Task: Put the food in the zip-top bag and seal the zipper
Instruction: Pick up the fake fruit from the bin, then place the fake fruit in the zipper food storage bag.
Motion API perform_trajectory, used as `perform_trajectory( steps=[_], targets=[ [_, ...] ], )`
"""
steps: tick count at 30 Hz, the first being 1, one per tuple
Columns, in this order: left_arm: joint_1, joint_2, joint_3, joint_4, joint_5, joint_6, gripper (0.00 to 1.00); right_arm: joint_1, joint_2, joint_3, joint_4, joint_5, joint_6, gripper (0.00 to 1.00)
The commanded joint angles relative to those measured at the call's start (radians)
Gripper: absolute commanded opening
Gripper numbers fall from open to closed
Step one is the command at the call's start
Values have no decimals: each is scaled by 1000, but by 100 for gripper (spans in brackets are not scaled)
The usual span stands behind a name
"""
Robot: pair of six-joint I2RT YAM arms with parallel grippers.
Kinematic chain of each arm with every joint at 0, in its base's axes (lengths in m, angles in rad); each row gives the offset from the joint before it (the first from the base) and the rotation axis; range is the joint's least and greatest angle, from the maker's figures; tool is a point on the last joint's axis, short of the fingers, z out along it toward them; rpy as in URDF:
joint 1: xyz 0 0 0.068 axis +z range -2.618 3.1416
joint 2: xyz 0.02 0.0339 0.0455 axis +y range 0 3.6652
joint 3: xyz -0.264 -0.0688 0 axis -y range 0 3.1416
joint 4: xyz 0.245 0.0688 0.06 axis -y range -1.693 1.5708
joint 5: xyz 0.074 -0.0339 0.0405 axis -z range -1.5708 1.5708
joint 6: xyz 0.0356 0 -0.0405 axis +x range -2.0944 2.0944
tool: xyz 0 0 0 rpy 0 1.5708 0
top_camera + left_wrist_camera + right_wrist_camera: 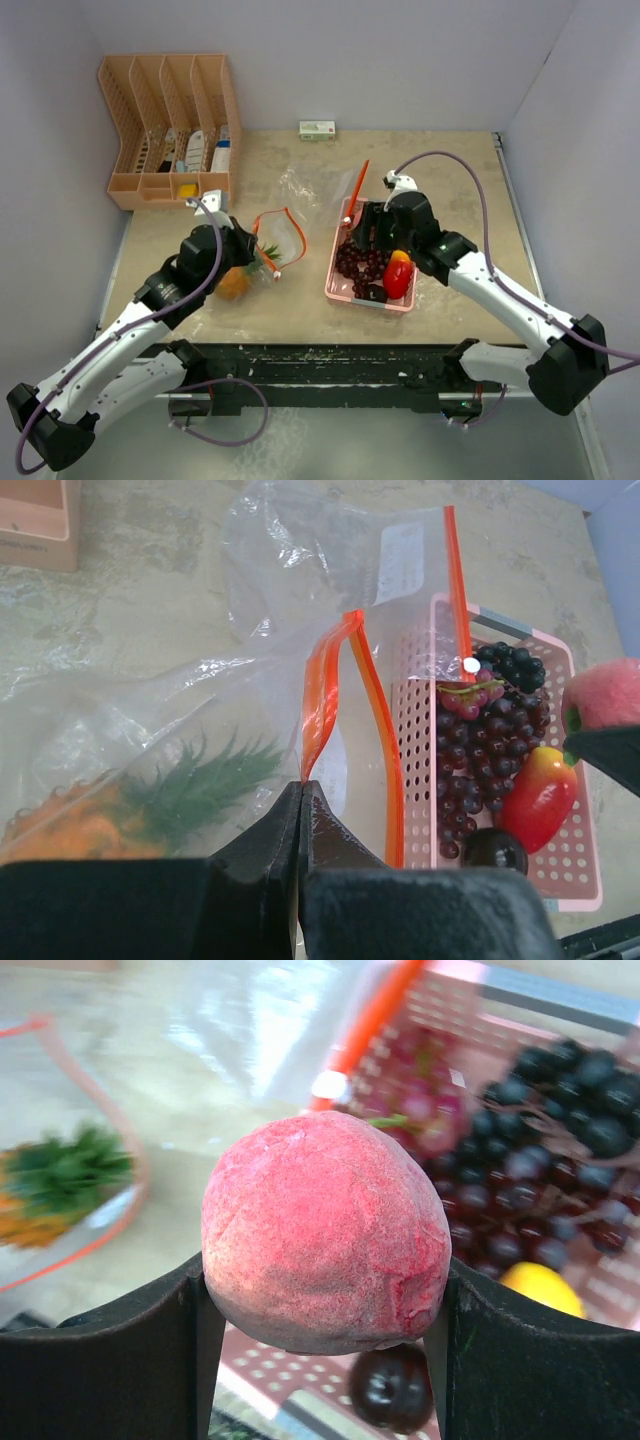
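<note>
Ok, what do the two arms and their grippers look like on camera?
The left arm and right arm both have white links with black joint housings. A thin purple cable loops along each to the wrist. The left gripper and right gripper have matte black, flat-sided fingers.

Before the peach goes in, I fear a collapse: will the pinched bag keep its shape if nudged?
Probably floppy: the bag is thin, wrinkled film, propped only where the left gripper pinches its zipper. The pineapple inside likely anchors it against sliding.
</note>
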Motion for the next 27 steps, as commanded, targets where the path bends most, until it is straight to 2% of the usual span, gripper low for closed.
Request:
perform_trajectory(
  steps=[1,4,8,13,15,19,20,21,22,27],
  targets=[
    [1,8,58,52,52,36,0,12,-52,4,189,-269,-34,23],
    [1,22,61,59,67,34,0,67,-14,36,272,-341,-24,23],
    [1,39,53,71,84,23,0,185,96,130,330,-333,-36,26],
    [1,41,60,74,105,22,0,199,243,176,424,-373,-6,30],
    [1,34,65,66,105,23,0,199,303,219,401,-366,-19,38],
    [1,12,72,46,94,26,0,199,381,267,373,-395,-29,60],
    [1,8,70,44,90,28,0,200,385,268,369,-390,-30,70],
    [1,6,70,44,86,28,0,200,383,264,367,-381,-30,87],
    [1,6,67,44,85,27,0,199,378,261,364,-371,-31,98],
    [1,25,64,57,96,25,0,200,312,247,289,-303,-58,100]
  ],
)
